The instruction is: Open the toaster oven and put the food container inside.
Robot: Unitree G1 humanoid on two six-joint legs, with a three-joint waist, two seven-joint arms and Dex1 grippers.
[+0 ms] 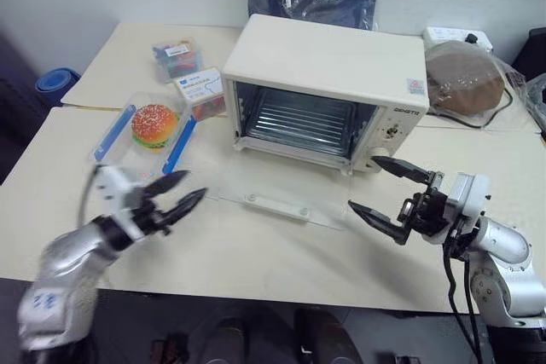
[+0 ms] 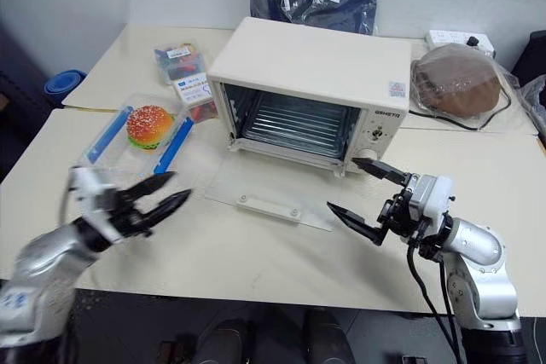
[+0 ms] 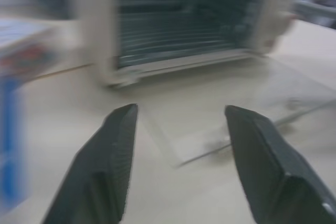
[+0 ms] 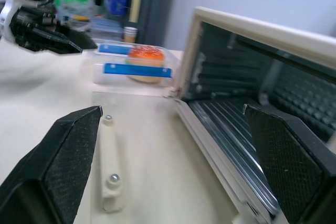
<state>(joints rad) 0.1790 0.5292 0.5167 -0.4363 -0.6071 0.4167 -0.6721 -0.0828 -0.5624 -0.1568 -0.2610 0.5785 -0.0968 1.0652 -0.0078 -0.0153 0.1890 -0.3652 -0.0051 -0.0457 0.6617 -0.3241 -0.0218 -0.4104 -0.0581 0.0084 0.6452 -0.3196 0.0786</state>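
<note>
Oven (image 1: 328, 83): door (image 1: 281, 198) dropped flat on table (image 1: 256, 253), rack bare. Left gripper (image 1: 183, 193) spread, empty, near door's left edge; food container (image 1: 149, 130) with toy burger just beyond it, left of oven. Right gripper (image 1: 384, 189) spread wide, empty, off door's right corner.

Left wrist view: fingers (image 3: 100, 171) apart, oven mouth ahead.

Right wrist view: fingers (image 4: 58, 166) wide, door handle (image 4: 111, 163) between them, container (image 4: 137, 66) beyond.

worktop (image 1: 256, 253) cream | toaster oven (image 1: 328, 61) ahead between my grippers, glass door (image 1: 277, 198) flat on worktop | food container (image 1: 149, 130) just beyond my left gripper (image 1: 181, 196)
</note>
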